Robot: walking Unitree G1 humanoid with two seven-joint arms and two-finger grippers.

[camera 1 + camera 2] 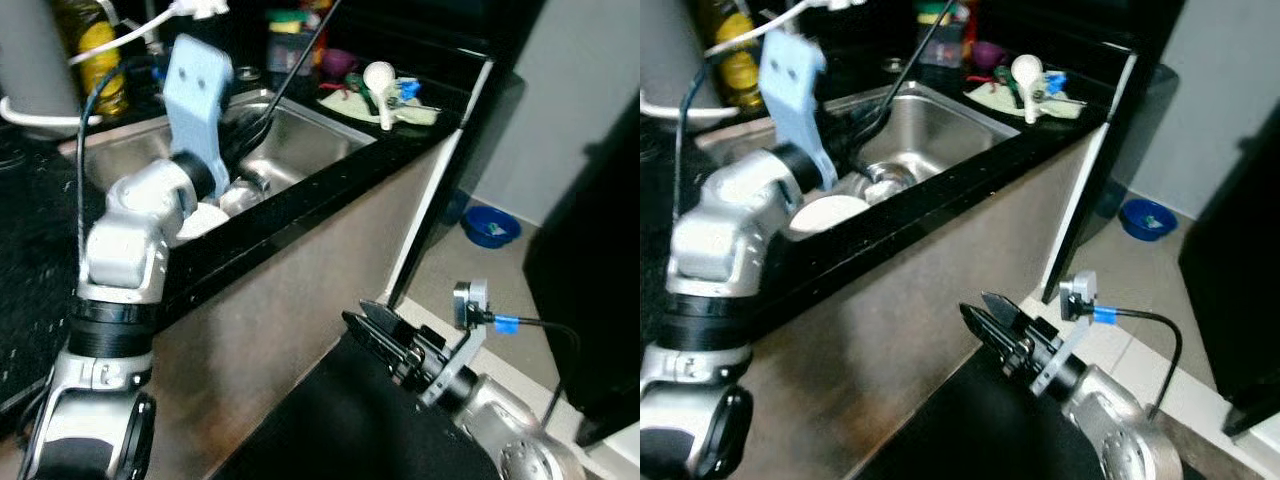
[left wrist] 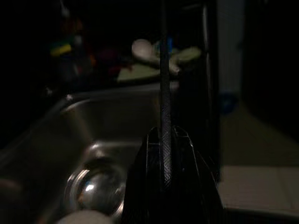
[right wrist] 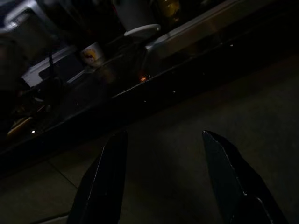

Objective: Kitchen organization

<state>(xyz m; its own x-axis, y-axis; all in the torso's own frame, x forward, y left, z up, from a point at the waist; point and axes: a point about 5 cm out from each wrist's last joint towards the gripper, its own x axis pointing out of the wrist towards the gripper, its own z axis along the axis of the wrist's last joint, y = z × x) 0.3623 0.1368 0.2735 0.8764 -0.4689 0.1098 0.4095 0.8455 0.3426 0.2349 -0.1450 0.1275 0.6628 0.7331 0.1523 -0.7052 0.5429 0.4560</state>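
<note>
Sink lies beneath my left pincer, clamped on a thin black utensil handle; a white plate sits beside it. My right pincer hangs spread and empty below the bench.

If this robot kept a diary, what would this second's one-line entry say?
left gripper: shut on thin black utensil handle, over sink | right gripper: open, idle by counter front

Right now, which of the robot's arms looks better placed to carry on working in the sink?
The left. Its claw is already over the sink, shut on a thin black rod. The right claw hangs open, low in front of the counter, holding nothing.
</note>
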